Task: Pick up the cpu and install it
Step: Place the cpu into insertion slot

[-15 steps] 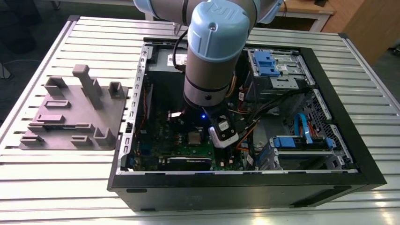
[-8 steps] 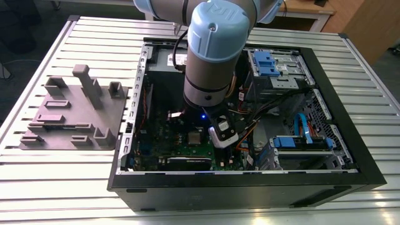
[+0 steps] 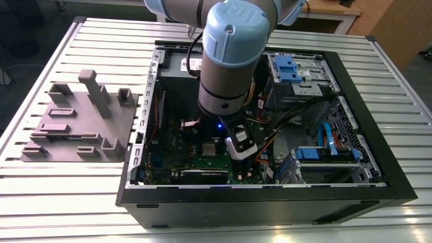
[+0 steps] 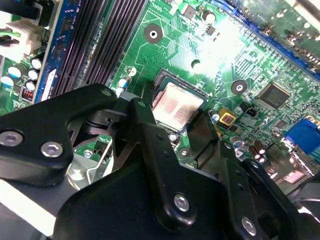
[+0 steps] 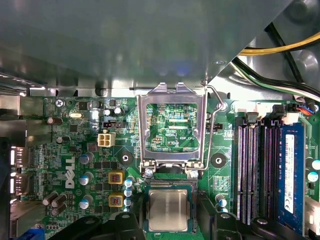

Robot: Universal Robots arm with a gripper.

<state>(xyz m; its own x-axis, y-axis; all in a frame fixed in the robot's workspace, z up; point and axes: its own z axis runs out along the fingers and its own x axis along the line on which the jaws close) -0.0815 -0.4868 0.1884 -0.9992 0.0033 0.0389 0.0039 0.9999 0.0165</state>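
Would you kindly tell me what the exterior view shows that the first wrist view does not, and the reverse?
The exterior view adds the grey moulded tray on the slatted table, the whole computer case and the arm reaching into it. The first wrist view adds close detail: the hollow metal socket frame swung open, and the memory slots. Both show the cpu held over its socket on the green motherboard.

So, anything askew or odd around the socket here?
Nothing stands out. The cpu is just above its socket, the metal socket frame is hinged open beside it, and the claw holds the cpu by its edges.
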